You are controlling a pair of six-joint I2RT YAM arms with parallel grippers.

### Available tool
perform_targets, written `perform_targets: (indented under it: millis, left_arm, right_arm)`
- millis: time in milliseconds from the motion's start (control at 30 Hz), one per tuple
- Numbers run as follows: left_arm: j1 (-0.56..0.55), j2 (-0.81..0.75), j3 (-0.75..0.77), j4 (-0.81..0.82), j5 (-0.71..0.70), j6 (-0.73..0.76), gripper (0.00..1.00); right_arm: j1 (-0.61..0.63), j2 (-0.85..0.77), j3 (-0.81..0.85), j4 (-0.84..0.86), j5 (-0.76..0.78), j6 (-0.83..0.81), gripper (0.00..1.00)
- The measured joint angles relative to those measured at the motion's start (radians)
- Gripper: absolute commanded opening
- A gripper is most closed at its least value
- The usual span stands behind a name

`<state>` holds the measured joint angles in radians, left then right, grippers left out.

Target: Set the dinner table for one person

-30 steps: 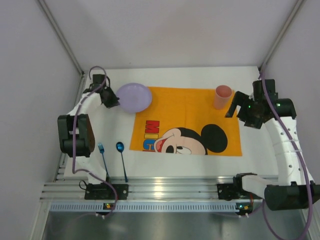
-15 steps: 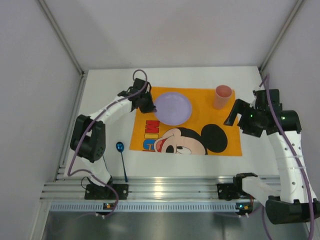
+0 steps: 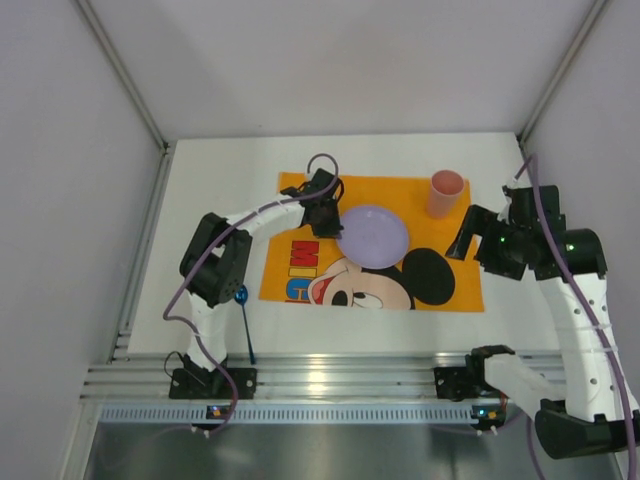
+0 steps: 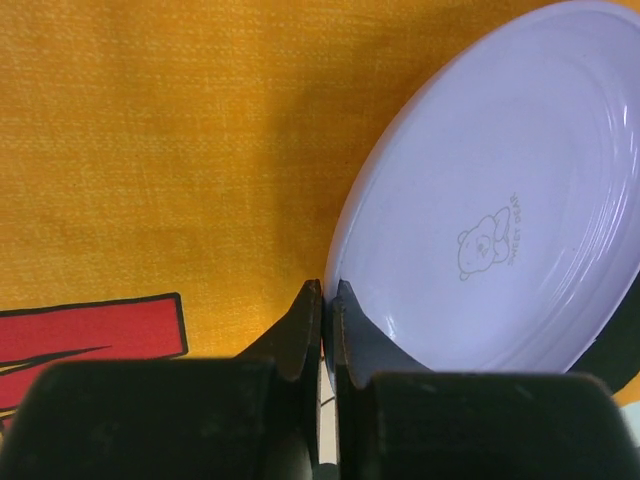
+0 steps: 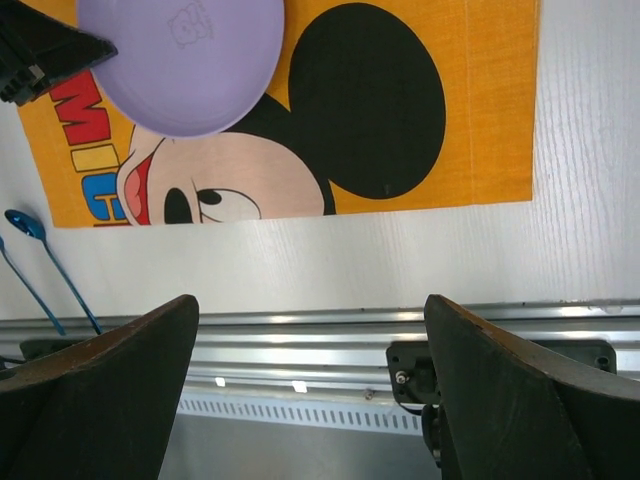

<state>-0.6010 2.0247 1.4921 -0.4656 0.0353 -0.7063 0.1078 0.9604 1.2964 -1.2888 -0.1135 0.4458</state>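
The left tool (image 4: 325, 298) is pinched shut on the rim of the purple plate (image 3: 372, 236), holding it over the middle of the orange placemat (image 3: 455, 275), I'd guess to centre it. The right tool (image 5: 310, 330) hangs wide open and empty, out of the way. The white counter (image 3: 220, 170) runs under everything. Can't tell if the plate's touching down, and the blue spoon (image 3: 241, 294) is half hidden by the arm.
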Motion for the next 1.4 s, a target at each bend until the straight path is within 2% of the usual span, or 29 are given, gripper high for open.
perform_targets:
  millis: [33,67,100,167,233,467,700,800,1000,1200,1333,1400]
  left_arm:
    - [0.0,0.001,0.003,-0.003,-0.003,0.002,0.33]
    - [0.0,0.002,0.007,-0.006,-0.007,-0.002,0.41]
    - [0.0,0.002,0.011,-0.008,-0.017,-0.002,0.53]
    - [-0.002,0.002,0.016,-0.01,-0.04,-0.007,0.59]
    - [-0.002,0.002,0.017,-0.019,-0.069,-0.003,0.6]
    - [0.056,-0.035,0.037,-0.079,-0.132,0.027,0.6]
    - [0.347,-0.065,0.048,-0.078,-0.121,0.106,0.54]
    - [0.428,-0.029,0.064,-0.08,-0.107,0.14,0.49]
    - [0.451,0.087,0.084,-0.078,-0.021,0.186,0.46]
    - [0.444,0.103,0.09,-0.031,0.061,0.206,0.43]
    - [0.446,0.112,0.092,-0.005,0.111,0.209,0.36]
    - [0.447,0.117,0.092,0.001,0.13,0.207,0.27]
  right_arm:
    - [0.003,0.0,0.0,0.0,0.004,0.0,0.96]
    - [0.007,0.0,0.0,0.0,0.008,0.0,0.96]
    - [0.01,0.0,0.0,-0.001,0.013,-0.001,0.96]
    - [0.015,0.0,0.0,-0.001,0.018,-0.001,0.96]
    - [0.02,0.0,0.0,-0.001,0.023,-0.001,0.96]
    - [0.023,0.006,0.0,-0.001,0.034,-0.001,0.96]
    - [0.023,0.032,-0.001,0.0,0.034,-0.001,0.96]
    - [0.023,0.051,-0.001,0.001,0.034,-0.001,0.95]
    - [0.023,0.095,-0.001,0.006,0.034,0.001,0.95]
    - [0.023,0.135,-0.001,0.016,0.034,0.004,0.95]
    - [0.023,0.153,-0.001,0.021,0.034,0.005,0.95]
    - [0.023,0.158,-0.001,0.024,0.034,0.008,0.95]
